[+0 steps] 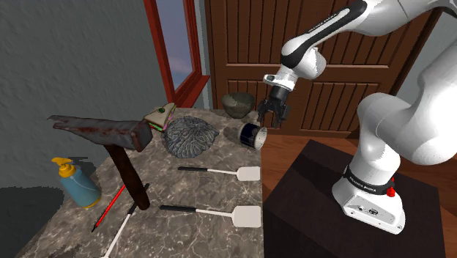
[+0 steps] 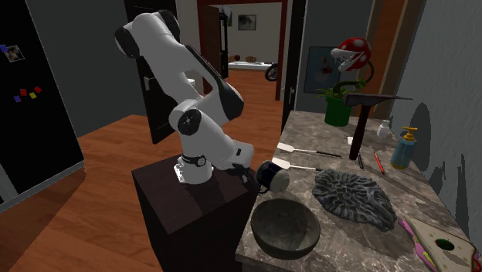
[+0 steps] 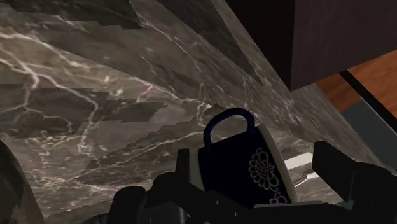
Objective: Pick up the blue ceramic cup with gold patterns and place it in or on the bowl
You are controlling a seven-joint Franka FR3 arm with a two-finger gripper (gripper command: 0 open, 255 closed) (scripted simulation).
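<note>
Cup (image 1: pixel 253 136): dark blue, pale lace pattern. It lies on its side at the counter (image 1: pixel 190 234) edge beside the stand (image 1: pixel 322 190), with a pale round end facing the shoulder camera.

Gripper (image 1: pixel 270 117): hangs just above the cup, which sits at its 7 o'clock in the shoulder view.

Wrist view: fingers (image 3: pixel 337 172) spread wide, cup between them, handle pointing away from the hand. One finger is close to the cup wall, the other stands off. Not clasped.

Bowl (image 1: pixel 236 104): dark, upright, at the cup's 11 o'clock, near it but apart.

Grey ridged lump (image 1: pixel 190 138): at the cup's 9 o'clock.
</note>
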